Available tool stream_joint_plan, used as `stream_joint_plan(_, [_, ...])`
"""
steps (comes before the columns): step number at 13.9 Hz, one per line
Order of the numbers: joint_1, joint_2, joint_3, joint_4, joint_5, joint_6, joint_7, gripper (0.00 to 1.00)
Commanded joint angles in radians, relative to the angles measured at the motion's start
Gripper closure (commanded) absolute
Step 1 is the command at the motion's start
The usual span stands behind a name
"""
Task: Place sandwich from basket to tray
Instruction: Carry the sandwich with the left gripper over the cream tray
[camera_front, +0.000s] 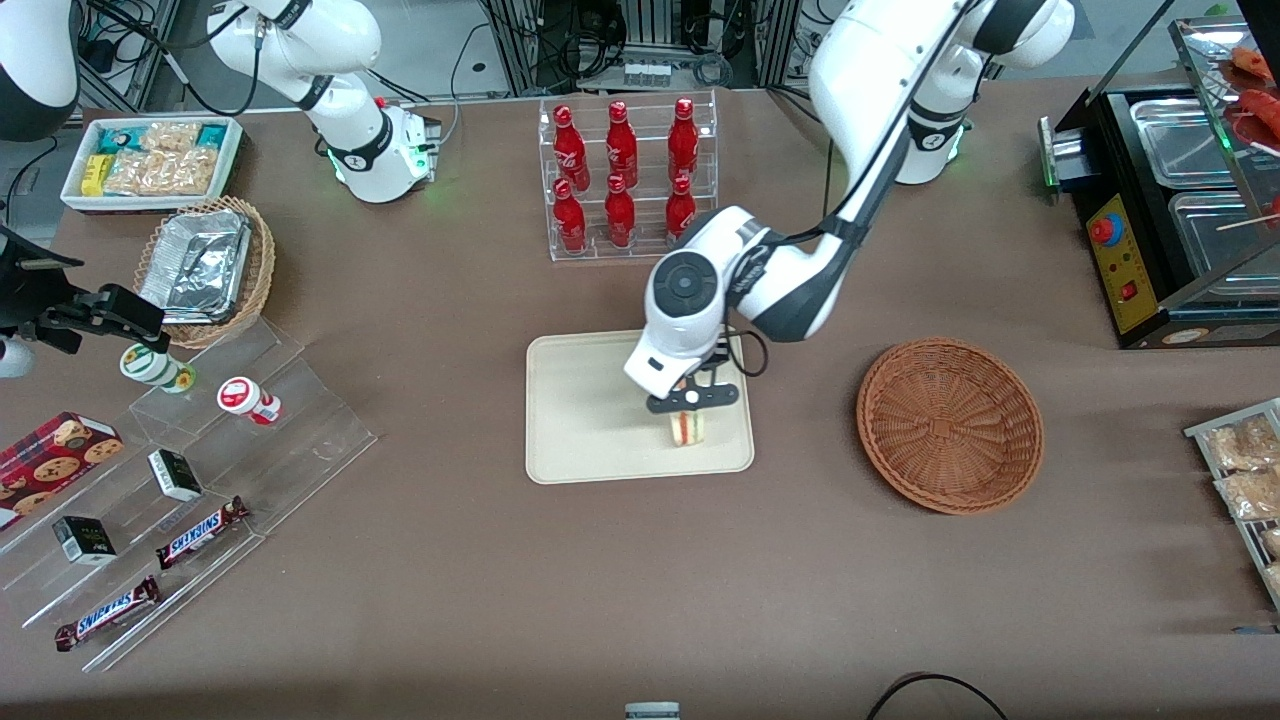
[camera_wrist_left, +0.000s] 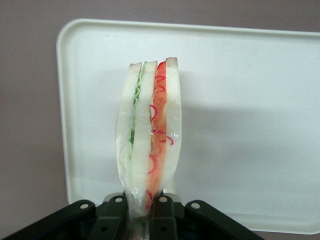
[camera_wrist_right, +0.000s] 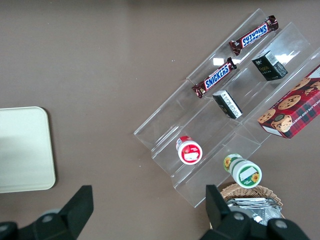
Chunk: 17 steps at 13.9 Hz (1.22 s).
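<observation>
The sandwich (camera_wrist_left: 149, 131) stands on edge over the cream tray (camera_front: 580, 420), at about four o'clock from the tray's middle, pinched at its base by the closed claw (camera_front: 690, 400). The wicker basket (camera_front: 950, 425) on the table (camera_front: 640, 600) is empty. Whether the sandwich touches the tray is unclear; releasing and withdrawing remain.

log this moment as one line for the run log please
phase: carrying or placing | hand: over tray, shut on sandwich | sandwich: upright, over tray, contact unclear | basket: empty
</observation>
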<state>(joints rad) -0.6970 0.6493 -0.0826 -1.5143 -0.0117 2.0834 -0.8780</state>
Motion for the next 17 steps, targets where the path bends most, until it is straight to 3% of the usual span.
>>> stream_joint_plan(1, [-0.045, 0.065, 0.014, 0.103, -0.001, -0.031, -0.042, 1.0])
stream_joint_plan(17, [-0.099, 0.159, 0.018, 0.195, 0.013, -0.026, -0.119, 1.0])
